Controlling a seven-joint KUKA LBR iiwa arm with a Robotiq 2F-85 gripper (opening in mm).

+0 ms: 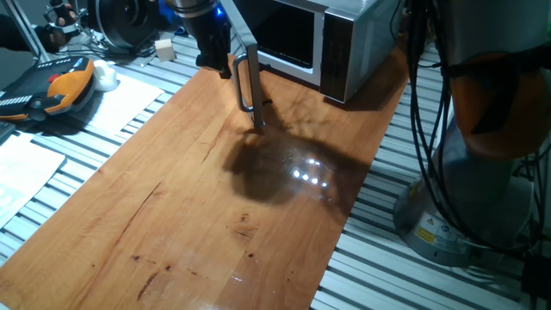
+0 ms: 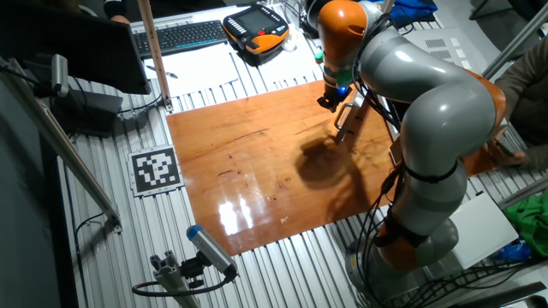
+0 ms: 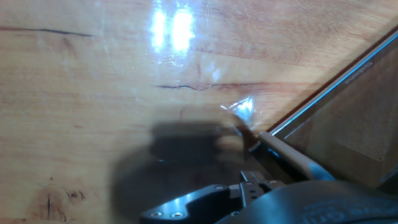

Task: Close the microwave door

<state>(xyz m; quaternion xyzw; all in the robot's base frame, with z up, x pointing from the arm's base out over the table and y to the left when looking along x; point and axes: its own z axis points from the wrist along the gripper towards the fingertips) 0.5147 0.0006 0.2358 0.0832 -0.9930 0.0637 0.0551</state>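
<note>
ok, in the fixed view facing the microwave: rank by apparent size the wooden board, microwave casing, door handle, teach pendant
1. wooden board, by far the largest.
2. microwave casing, partly cut off at the top edge.
3. teach pendant, also cropped at the left, so its rank against the casing is unsure.
4. door handle, a slim bar, smallest.

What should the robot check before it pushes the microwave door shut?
1. Door still open: ok, the microwave door stands swung out from the microwave casing.
2. Gripper near the door: ok, the gripper sits right beside the handle.
3. Jaws touching the door: cannot tell.
4. Jaws open or shut: cannot tell, they are hidden.
5. Swing path free: ok, nothing shows on the wooden board between door and casing.
</note>
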